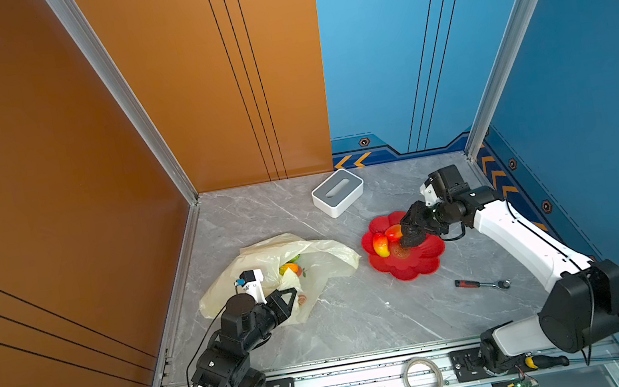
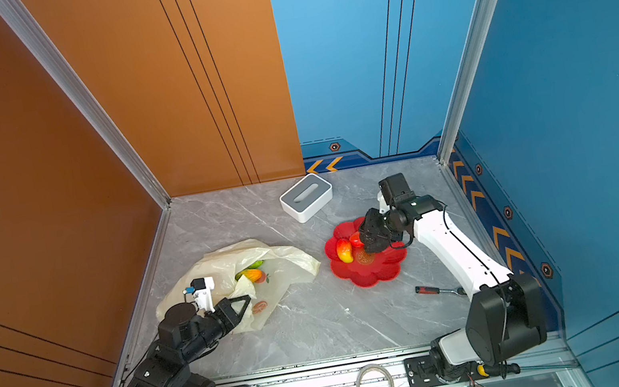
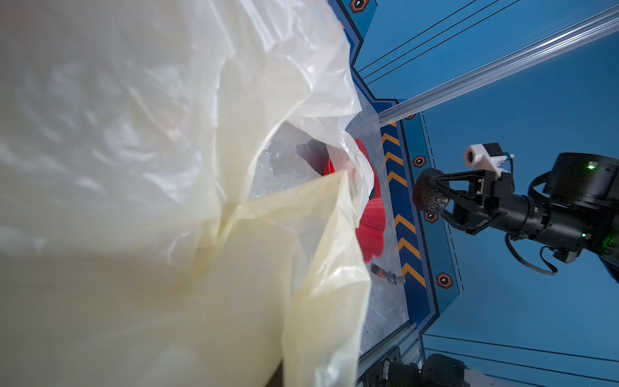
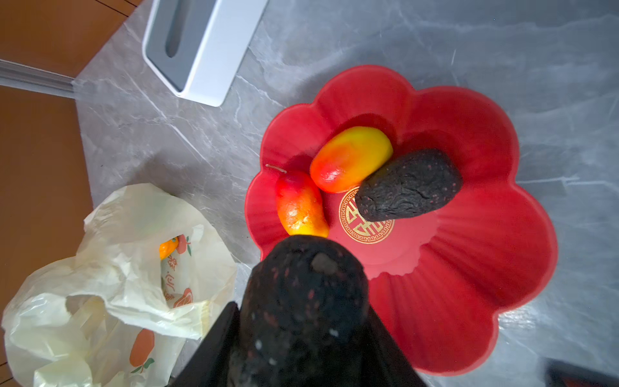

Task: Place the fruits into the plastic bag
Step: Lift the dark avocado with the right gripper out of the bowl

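Observation:
The plastic bag [image 1: 267, 256] lies crumpled on the left of the table, and my left gripper [image 1: 293, 294] is shut on its near edge. An orange-yellow fruit [image 1: 290, 268] and a green one [image 1: 295, 257] show inside its mouth. In the left wrist view the bag [image 3: 167, 167] hides my jaws. My right gripper [image 4: 301, 338] is shut on a dark avocado [image 4: 303, 288] just above the red flower-shaped dish [image 4: 469, 268]. In the dish lie two red-yellow mangoes [image 4: 350, 159] [image 4: 299, 204] and a second dark avocado [image 4: 408, 184].
A white-and-grey box [image 1: 338, 192] stands at the back, near the dish. A red-handled ratchet tool [image 1: 482, 284] lies on the table right of centre. A roll of tape [image 1: 423, 378] rests on the front rail. Walls close in the left, back and right.

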